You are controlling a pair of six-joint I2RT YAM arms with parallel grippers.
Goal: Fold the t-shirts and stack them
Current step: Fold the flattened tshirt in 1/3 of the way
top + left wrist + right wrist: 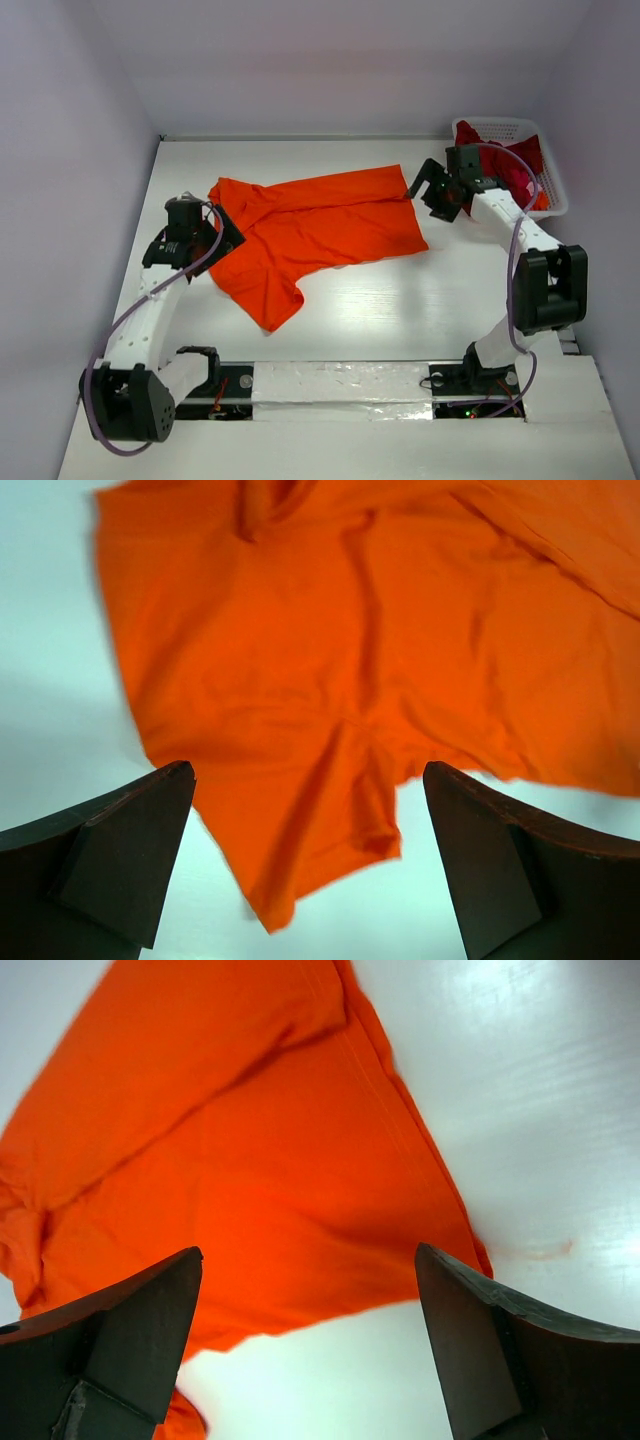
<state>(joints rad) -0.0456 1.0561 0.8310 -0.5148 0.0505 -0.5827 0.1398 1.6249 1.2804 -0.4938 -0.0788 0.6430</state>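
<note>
Left pincer (308, 772) spread wide above the orange t-shirt (320, 228), toward the left edge of the worktop (400, 310). Right pincer (308, 1252) gapes too, over its right hem. Shirt lies rumpled mid-worktop, dark red t-shirts (515, 165) heaped in the basket (556, 196), far right corner.

Top cam sits high up, behind the left pincer (222, 235) & right pincer (428, 192), & looks down on the whole table (400, 320) from far off. Each wrist cam peeks out between its own pincer's tips, close up on the orange shirt (330, 660) just ahead. All 3 views share that shirt.
</note>
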